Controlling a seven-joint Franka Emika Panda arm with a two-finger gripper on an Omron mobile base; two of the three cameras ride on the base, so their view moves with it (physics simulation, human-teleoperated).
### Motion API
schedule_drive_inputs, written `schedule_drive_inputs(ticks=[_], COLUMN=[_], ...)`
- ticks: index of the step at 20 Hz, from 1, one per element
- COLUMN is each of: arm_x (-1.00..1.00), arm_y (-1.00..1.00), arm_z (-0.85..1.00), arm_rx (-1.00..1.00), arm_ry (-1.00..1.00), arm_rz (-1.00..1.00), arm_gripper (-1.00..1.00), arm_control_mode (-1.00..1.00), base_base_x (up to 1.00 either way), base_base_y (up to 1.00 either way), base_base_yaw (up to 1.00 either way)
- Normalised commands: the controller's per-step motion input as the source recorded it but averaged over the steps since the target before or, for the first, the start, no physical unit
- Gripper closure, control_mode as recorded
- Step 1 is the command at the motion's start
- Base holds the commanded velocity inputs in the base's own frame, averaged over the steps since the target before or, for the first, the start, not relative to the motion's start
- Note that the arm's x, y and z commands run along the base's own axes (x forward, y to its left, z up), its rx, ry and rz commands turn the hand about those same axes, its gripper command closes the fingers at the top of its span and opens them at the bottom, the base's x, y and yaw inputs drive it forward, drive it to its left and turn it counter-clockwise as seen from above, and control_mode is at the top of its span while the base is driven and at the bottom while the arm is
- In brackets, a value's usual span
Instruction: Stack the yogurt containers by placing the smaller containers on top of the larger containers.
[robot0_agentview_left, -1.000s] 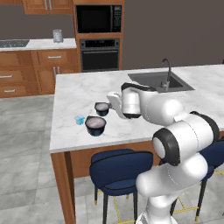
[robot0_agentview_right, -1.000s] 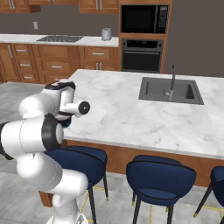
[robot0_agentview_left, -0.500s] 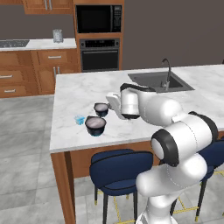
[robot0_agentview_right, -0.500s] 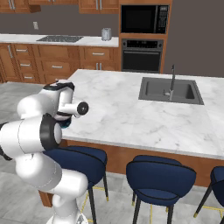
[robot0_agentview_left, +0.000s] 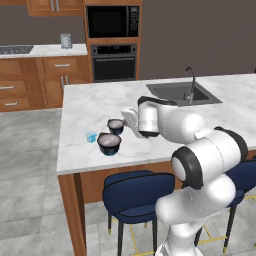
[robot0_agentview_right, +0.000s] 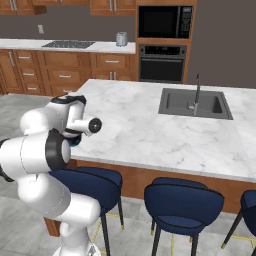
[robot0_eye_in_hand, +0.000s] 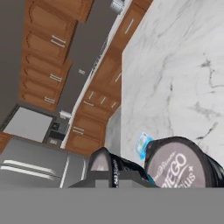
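Nothing is stacked yet. My gripper (robot0_agentview_left: 125, 120) has its fingers closed on the small dark tub (robot0_agentview_left: 115, 125), just off the island counter (robot0_agentview_left: 90, 107). The wide dark tub (robot0_agentview_left: 109, 143) sits at its seven o'clock, the tiny blue cup (robot0_agentview_left: 90, 137) at nine.

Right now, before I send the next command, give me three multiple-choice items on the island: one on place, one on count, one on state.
1. In the left base view, the light-blue cup stands:
A) left of the wide dark tub
B) inside it
C) in the sink
2. Yogurt containers on the island counter:
A) two
B) three
C) five
3. The small dark tub is:
A) stacked on the wide tub
B) tipped over
C) upright, unstacked

1 A: the cup sits apart on the marble, to the tub's left.
2 B: two dark tubs plus the cup.
3 C: its closed lid faces up, beside the wide tub.
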Motion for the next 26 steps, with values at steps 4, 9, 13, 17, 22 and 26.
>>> schedule_drive_inputs(ticks=[4,9,13,17,22,26], arm_x=[0.00,0.00,0.00,0.00,0.00,0.03], arm_y=[0.00,0.08,0.13,0.14,0.09,0.02], arm_z=[-0.11,-0.10,-0.14,-0.16,-0.14,-0.13], arm_rx=[0.04,0.04,0.03,0.02,0.00,0.00], arm_ry=[0.00,0.01,0.03,0.03,0.01,0.00], arm_rz=[0.00,0.00,0.00,0.00,0.00,0.00], arm_gripper=[1.00,1.00,1.00,1.00,1.00,1.00], arm_control_mode=[-1.00,-1.00,-1.00,-1.00,-1.00,-1.00], base_base_x=[0.00,0.00,0.00,0.00,0.00,0.00], base_base_y=[0.00,0.00,0.00,0.00,0.00,0.00], base_base_yaw=[0.00,0.00,0.00,0.00,0.00,0.00])
